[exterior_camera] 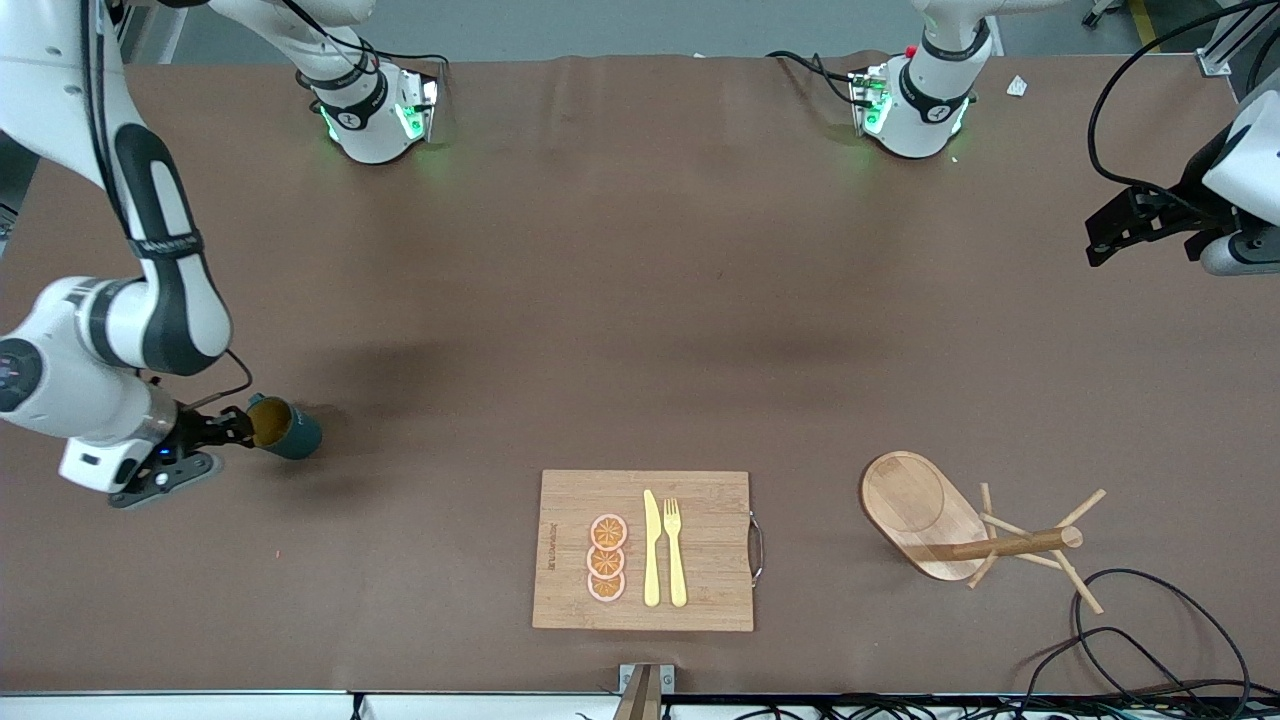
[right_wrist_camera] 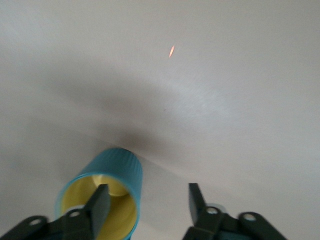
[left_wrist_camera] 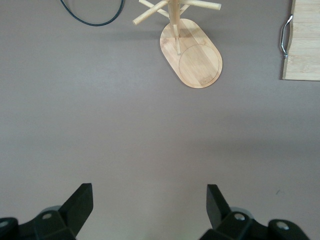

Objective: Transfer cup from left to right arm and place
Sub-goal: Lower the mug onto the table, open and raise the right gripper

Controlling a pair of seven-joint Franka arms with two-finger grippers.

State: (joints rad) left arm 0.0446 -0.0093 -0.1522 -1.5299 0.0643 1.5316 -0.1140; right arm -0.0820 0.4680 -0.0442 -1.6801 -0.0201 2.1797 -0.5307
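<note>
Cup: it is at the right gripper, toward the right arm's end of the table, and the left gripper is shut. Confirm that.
Not quite. The left gripper is open, not shut: the left wrist view shows its fingers spread wide with nothing between them. The rest stands: the cup is at the right gripper, toward the right arm's end of the table.

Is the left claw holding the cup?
No, the left claw is open over bare table, with nothing between its fingers; the cup is at the right claw.
</note>
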